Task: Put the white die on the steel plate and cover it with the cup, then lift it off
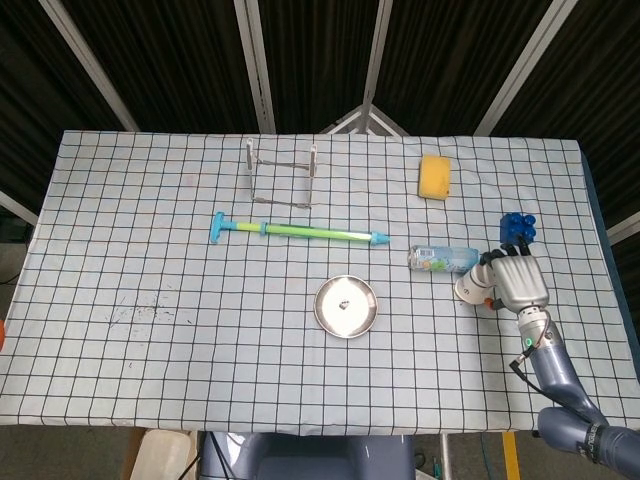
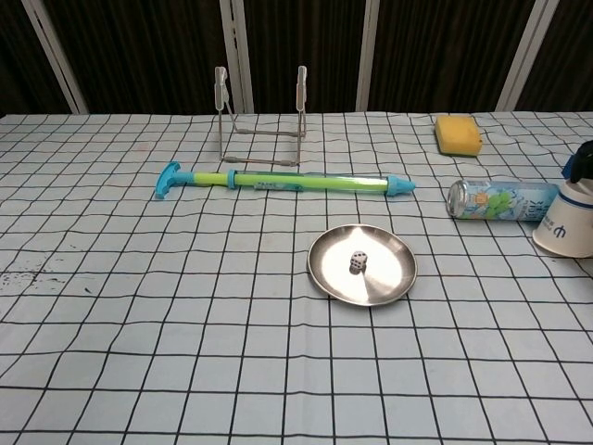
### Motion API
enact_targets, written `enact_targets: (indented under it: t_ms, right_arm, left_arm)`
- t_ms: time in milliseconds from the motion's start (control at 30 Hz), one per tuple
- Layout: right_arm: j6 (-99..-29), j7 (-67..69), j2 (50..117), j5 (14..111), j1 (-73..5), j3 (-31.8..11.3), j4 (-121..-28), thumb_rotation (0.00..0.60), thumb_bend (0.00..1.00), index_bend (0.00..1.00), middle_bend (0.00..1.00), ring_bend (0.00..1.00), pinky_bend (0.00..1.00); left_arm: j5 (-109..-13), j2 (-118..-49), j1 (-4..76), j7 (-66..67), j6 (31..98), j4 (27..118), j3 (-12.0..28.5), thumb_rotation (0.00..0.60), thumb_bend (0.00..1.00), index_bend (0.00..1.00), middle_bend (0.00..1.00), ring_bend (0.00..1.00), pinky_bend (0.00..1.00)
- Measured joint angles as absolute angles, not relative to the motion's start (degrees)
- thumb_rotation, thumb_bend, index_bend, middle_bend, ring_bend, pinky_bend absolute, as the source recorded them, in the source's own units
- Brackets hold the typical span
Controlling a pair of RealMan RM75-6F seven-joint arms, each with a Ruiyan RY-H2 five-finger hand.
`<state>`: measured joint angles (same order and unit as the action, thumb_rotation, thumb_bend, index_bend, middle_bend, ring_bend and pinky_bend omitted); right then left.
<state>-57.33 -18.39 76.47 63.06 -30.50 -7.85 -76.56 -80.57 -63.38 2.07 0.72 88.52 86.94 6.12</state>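
Observation:
The white die (image 2: 359,262) lies in the middle of the round steel plate (image 2: 389,283), which shows in the head view as the steel plate (image 1: 330,318) with the die (image 1: 345,304) on it. The white cup (image 1: 470,288) stands on the table to the plate's right; in the chest view the cup (image 2: 563,225) is cut by the right edge. My right hand (image 1: 517,282) is at the cup's right side, fingers curled around it. The chest view shows only a bit of this hand. My left hand is in neither view.
A blue drink can lies just behind the cup. A blue toy (image 1: 517,228) sits behind my right hand. A green and blue water pump (image 1: 300,231), a wire rack (image 1: 281,176) and a yellow sponge (image 1: 434,177) lie further back.

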Motion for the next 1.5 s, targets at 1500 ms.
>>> enact_targets:
  t_ms: [1500]
  right_arm:
    - [-55.9, -19.6, 76.3, 61.0, -31.3, -8.6, -76.9, 0.600, 0.10, 0.39, 0.39, 0.21, 0.00]
  left_arm:
    - [-80.3, -63.6, 2.3, 1.7, 88.3, 87.1, 6.1, 0.600, 0.68, 0.20, 0.00, 0.00, 0.09]
